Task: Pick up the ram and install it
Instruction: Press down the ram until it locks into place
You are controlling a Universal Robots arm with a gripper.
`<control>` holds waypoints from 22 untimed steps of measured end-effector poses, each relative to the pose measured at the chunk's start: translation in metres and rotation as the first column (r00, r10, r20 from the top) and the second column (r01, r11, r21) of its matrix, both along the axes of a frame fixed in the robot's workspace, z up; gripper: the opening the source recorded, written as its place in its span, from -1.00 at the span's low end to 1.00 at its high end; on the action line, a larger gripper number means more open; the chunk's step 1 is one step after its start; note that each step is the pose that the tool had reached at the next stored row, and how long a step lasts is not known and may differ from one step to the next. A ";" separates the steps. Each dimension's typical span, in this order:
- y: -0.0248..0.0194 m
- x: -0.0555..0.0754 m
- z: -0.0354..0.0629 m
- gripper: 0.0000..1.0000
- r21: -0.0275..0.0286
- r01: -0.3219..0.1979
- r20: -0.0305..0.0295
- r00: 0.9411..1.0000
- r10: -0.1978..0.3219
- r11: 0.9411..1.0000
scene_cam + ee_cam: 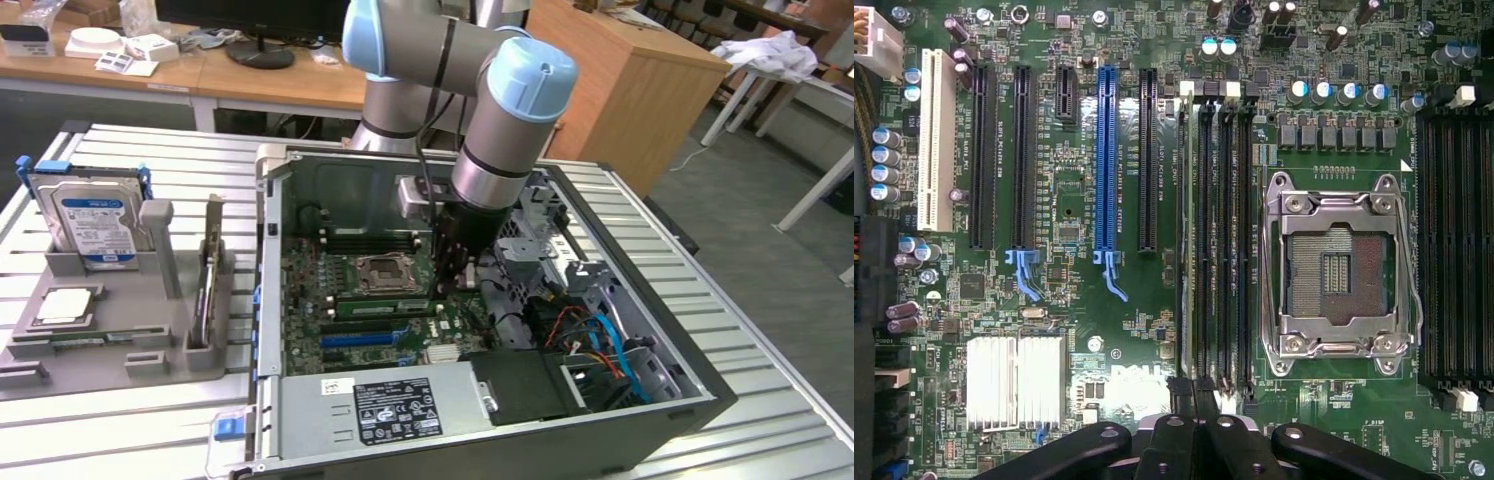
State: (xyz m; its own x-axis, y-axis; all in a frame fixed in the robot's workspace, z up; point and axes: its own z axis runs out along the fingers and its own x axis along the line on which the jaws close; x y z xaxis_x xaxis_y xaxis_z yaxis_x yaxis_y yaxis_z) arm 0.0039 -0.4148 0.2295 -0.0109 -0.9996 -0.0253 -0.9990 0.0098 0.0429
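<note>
Gripper: the gripper [1191, 388] has its two fingers pressed together with no gap between them. It grasps nothing that I can make out, and the tips sit at the end of one memory slot.
Gripper in the case: the gripper [451, 282] points straight down into the open computer case [694, 385], so the fingertips meet the motherboard [1074, 290] square on, as a slot needs.
Ram: the ram [1183, 240] appears to stand edge-on in the slot that runs straight out from the fingertips. It is thin and seen from above, so I cannot say whether it is fully seated.
Ram from outside: the ram [380, 306] is a green strip just beside the fingers, at the foot of the CPU socket [378, 270].
Why shut: closed fingers likely serve as a blunt pusher on the stick's top edge, not as a clamp.
Memory slots: four in the bank under the tool, and at least four more in the bank [1454, 250] beyond the socket.
CPU socket: one CPU socket [1339, 265], its frame closed and no chip in it, between the two banks.
Expansion slots: one white [936, 140], one blue [1104, 160] and four black, to the ram's other side from the socket.
Heatsink: one silver heatsink [1014, 380], near the fingers.
Parts tray: one parts tray [120, 355] well away from the tool, outside the case.
Tray contents: one hard drive [94, 225] upright and one CPU chip [64, 305] flat, each kept in its own nest for easy pickup.
</note>
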 end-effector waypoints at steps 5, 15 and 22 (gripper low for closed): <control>0.0000 0.000 -0.0014 -0.79 0.002 0.000 0.000 1.000 0.000 1.000; 0.0000 0.000 -0.0032 -0.79 0.003 0.000 0.000 1.000 0.000 1.000; 0.0000 0.000 -0.0038 -0.79 0.003 0.000 0.000 1.000 0.000 1.000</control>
State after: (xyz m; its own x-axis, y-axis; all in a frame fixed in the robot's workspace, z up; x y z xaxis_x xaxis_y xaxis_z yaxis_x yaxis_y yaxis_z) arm 0.0039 -0.4148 0.2257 -0.0109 -0.9995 -0.0283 -0.9990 0.0097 0.0429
